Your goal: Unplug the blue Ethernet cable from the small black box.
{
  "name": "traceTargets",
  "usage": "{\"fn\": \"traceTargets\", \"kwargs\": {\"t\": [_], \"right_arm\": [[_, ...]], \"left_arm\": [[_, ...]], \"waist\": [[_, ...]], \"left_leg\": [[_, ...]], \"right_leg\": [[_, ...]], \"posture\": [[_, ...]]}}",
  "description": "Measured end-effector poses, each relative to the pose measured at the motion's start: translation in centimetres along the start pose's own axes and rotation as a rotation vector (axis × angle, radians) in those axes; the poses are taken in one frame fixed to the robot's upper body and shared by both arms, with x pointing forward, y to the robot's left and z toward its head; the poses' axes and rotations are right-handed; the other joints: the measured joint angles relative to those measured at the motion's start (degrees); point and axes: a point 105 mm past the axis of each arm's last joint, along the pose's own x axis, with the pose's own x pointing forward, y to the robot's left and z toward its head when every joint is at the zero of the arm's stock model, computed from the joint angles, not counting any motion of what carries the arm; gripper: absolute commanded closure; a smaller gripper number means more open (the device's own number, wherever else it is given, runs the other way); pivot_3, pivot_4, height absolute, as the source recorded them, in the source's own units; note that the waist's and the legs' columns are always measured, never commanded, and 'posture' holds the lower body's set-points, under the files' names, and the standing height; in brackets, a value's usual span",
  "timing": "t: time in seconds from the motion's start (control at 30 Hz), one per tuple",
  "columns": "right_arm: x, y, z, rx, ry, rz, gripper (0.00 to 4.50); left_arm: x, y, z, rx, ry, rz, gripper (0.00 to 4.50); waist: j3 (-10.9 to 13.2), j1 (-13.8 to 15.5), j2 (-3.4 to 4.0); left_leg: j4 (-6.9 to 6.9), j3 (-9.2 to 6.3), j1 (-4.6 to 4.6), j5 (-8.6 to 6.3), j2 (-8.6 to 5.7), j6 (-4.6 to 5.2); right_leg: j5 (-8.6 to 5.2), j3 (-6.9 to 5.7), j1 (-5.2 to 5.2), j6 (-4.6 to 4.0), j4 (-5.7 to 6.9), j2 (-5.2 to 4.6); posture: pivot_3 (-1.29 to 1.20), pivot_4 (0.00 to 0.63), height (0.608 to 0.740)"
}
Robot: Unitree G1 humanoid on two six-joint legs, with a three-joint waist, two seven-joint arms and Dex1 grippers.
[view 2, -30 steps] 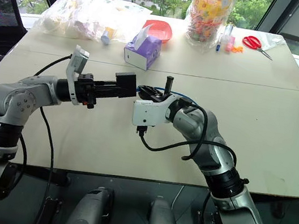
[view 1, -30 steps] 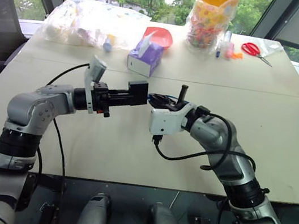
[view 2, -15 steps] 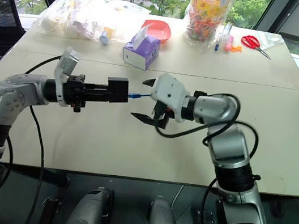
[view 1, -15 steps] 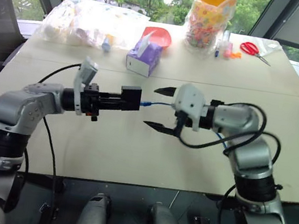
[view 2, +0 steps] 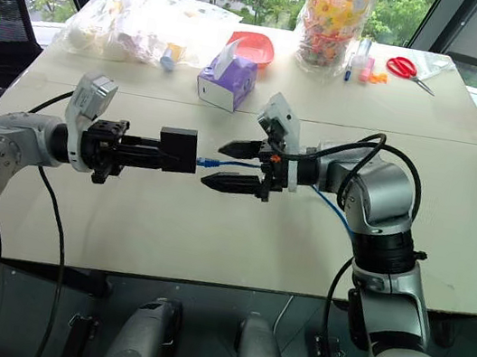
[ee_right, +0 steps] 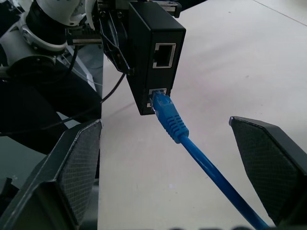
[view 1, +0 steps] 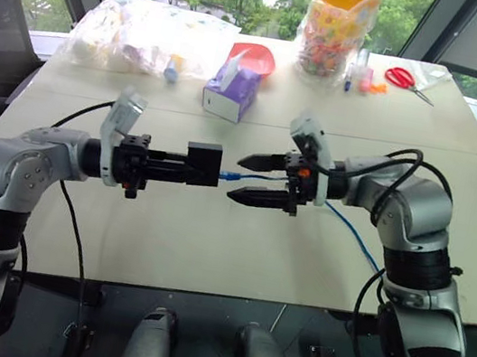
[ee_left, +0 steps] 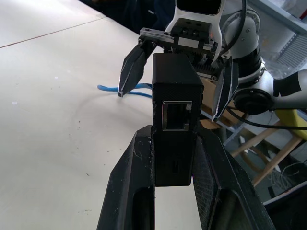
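Above the counter [view 1: 210, 238], the left tool [view 1: 187, 167] pinches the box [view 1: 203, 163] with the cable [ee_right: 192, 148] plugged into its lower port, while the right tool [view 1: 252, 178], fingers spread, straddles the cable just beside the box without touching either.

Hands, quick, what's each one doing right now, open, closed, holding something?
Left hand: closed on the small black box.
Right hand: open, holding nothing, one finger on each side of the blue cable.
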Motion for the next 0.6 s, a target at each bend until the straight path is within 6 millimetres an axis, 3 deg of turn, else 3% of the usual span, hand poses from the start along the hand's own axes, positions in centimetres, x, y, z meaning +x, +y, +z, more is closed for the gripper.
{"fn": "traceTargets", "kwargs": {"t": [0.07, 0.6], "right_arm": [[0.09, 0.06, 0.36, 0.012, -0.007, 0.009, 1.88], [0.77, 0.62, 0.39, 0.065, 0.007, 0.048, 1.88]], "left_arm": [[0.01, -0.03, 0.02, 0.002, 0.001, -0.001, 4.03], [0.07, -0.22, 0.2, 0.014, -0.004, -0.001, 4.03]], "waist": [[0.0, -0.02, 0.0], [0.0, -0.05, 0.0]], "left_leg": [[0.0, 0.0, 0.0, 0.0, 0.0, 0.0], [-0.01, 0.01, -0.04, 0.0, 0.0, 0.0]], "right_leg": [[0.0, 0.0, -0.01, 0.0, 0.0, 0.0], [0.0, 0.0, -0.05, 0.0, 0.0, 0.0]], "posture": [[0.0, 0.15, 0.735], [0.0, 0.15, 0.735]]}}
